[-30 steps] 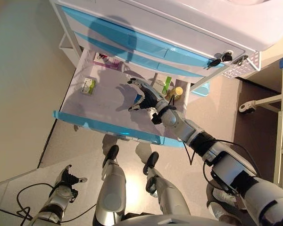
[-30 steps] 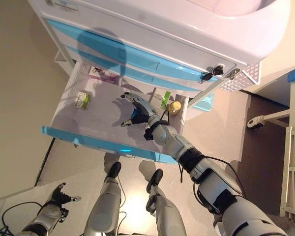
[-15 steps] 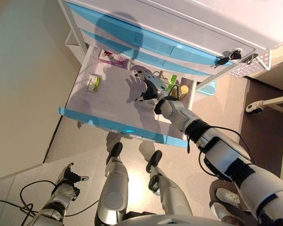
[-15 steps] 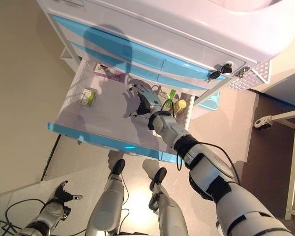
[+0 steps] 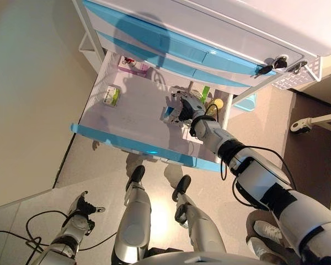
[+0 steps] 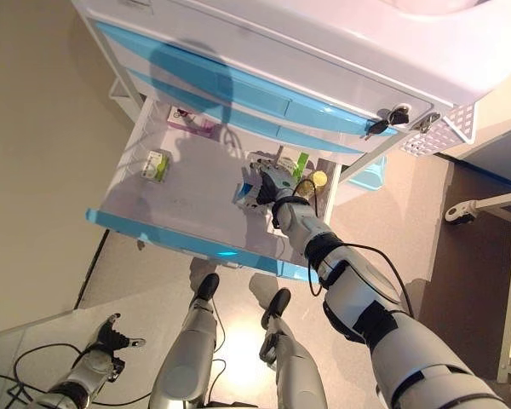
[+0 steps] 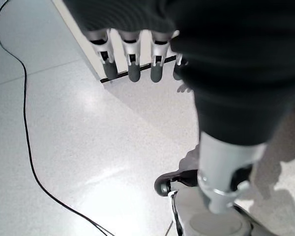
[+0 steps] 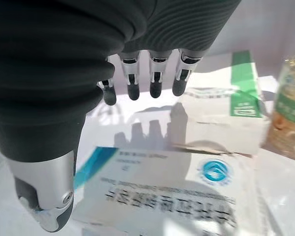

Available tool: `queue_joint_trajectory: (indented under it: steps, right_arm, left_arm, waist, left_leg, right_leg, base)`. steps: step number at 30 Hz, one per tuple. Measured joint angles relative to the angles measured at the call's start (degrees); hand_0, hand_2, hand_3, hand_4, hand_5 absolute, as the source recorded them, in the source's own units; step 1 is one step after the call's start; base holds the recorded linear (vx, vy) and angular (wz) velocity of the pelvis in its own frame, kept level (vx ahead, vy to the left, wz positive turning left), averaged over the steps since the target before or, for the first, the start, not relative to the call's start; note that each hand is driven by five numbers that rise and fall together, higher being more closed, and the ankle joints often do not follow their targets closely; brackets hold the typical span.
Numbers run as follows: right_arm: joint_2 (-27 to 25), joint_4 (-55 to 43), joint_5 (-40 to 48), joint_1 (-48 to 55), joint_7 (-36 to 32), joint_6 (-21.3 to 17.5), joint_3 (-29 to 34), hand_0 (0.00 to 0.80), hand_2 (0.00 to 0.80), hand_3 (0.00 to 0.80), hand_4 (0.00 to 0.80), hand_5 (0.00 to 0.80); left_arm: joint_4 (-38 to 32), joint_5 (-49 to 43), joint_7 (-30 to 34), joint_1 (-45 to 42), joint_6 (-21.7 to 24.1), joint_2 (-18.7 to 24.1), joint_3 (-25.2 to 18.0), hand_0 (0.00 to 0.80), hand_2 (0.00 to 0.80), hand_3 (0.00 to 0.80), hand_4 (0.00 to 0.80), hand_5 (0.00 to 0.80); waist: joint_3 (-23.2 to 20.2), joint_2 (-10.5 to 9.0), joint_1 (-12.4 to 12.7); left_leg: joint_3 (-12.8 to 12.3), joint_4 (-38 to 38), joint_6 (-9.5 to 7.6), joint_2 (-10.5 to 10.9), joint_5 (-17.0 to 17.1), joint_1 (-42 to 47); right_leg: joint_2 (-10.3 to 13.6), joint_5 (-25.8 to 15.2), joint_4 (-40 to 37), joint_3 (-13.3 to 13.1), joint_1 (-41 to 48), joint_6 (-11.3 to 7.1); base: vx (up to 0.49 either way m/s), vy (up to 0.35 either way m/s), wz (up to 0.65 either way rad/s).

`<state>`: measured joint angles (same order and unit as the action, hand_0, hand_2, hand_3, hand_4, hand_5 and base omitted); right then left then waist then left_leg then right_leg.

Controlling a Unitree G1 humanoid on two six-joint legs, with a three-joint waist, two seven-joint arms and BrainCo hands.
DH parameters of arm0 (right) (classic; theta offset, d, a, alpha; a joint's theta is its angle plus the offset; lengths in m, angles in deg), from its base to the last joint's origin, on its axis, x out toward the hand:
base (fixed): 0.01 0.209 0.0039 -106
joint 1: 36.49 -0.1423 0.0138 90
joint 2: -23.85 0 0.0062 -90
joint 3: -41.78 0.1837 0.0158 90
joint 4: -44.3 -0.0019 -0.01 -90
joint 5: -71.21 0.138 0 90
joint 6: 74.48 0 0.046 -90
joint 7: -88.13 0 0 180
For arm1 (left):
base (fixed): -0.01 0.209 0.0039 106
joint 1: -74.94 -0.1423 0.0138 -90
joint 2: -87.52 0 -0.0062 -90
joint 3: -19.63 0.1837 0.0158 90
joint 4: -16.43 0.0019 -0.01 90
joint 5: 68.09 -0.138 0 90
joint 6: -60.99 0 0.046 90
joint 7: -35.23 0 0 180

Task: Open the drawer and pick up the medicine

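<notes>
The bottom drawer (image 5: 143,147) with a blue front stands pulled out. My right hand (image 5: 182,107) reaches into its right part, open, fingers (image 8: 155,78) straight and thumb (image 8: 46,196) apart, just above a flat white box with a blue stripe (image 8: 162,191). Past the fingertips lies a white box with a green stripe (image 8: 231,105), and beside it a yellow bottle (image 8: 290,113). Nothing is held. My left hand (image 5: 80,212) hangs low by the floor, fingers (image 7: 130,66) relaxed and empty.
In the drawer's left part lie a small green and white box (image 5: 110,96) and, at the back, a pink box (image 5: 133,64). Above are closed blue drawers (image 5: 171,47) with keys (image 5: 267,67) in a lock. A person's shoe (image 5: 265,229) shows at lower right.
My right hand has moved from the drawer's middle toward its right side and come down over the white and blue box. The left hand has stayed where it was.
</notes>
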<state>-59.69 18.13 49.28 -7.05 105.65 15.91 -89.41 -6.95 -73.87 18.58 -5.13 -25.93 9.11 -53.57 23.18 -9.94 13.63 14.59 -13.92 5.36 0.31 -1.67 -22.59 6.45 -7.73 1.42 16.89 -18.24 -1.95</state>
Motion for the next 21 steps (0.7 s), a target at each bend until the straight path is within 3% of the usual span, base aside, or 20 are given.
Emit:
queue_joint_trajectory:
  steps: [21]
  right_arm:
    - [1.53,2.46,-3.50,1.43,2.10,1.30,0.02,0.000,0.000,0.000,0.000,0.000]
  left_arm:
    - [0.01,0.34,-0.01,0.08,0.01,-0.76,0.56,0.000,0.000,0.000,0.000,0.000]
  waist:
    - [-0.63,1.38,-0.07]
  left_leg:
    - [0.06,-0.93,-0.18,0.67,0.52,-1.82]
  right_leg:
    - [0.75,-0.06,1.43,-0.08,-1.95,-0.05]
  base:
    - [0.000,0.000,0.00]
